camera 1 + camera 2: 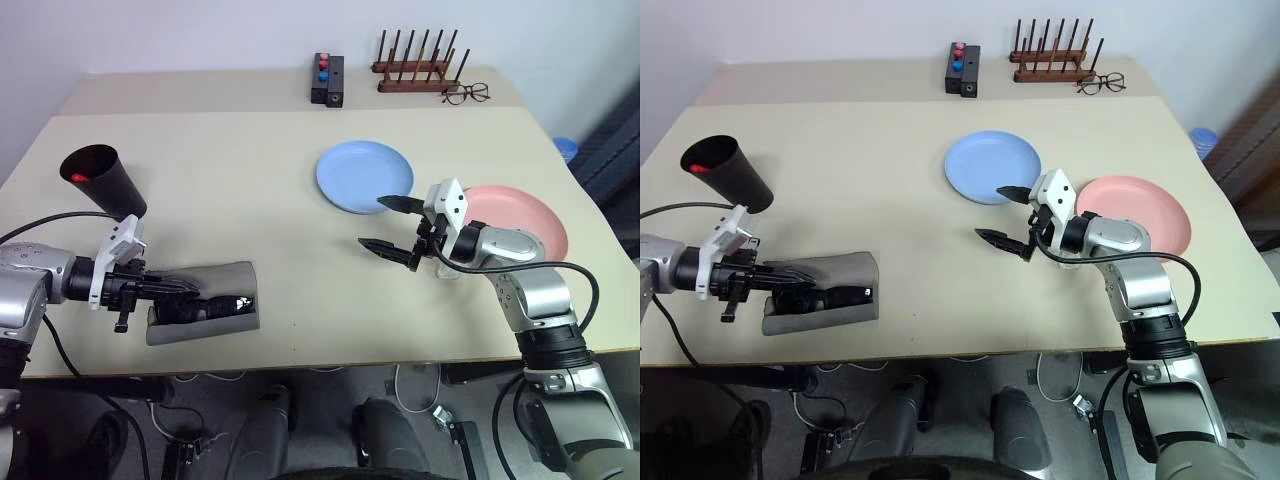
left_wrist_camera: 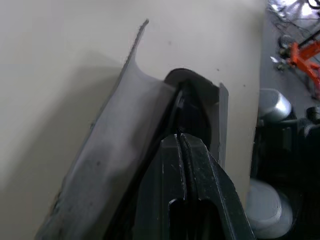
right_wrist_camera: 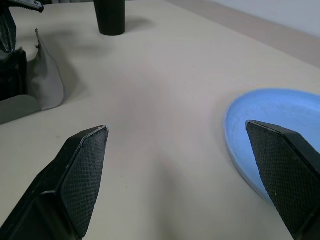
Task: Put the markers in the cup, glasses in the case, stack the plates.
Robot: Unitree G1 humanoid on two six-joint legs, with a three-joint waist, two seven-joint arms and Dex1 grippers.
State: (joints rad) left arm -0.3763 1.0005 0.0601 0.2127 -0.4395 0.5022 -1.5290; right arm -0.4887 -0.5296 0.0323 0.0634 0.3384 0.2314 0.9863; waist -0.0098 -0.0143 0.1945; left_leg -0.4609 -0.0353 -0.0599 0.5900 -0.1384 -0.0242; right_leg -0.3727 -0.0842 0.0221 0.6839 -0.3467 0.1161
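Your left gripper (image 1: 185, 287) has its fingers pressed together with the tips at the mouth of the case (image 1: 225, 322), which lies at about 8 o'clock on the table (image 1: 250, 200). The glasses (image 1: 215, 307) show as a dark mass inside the opening; whether the fingers pinch the frame or merely rest against it, I cannot tell. If you are seating the glasses, push along the case's length rather than down, so the felt doesn't slide, and let go only once the frame sits under the flap.

Your right gripper (image 1: 390, 224) hangs wide apart near 3 o'clock, between the blue plate (image 1: 364, 176) and the pink plate (image 1: 520, 222), holding nothing. It could pin the case's far end if the case starts to skid.

The cup (image 1: 105, 180) stands at 10 o'clock with something red inside, probably a marker (image 1: 78, 178); its body is hidden by the wall. How deep the glasses sit is also hidden, by the flap and your own fingers. The plates lie just beside each other, not yet stacked.
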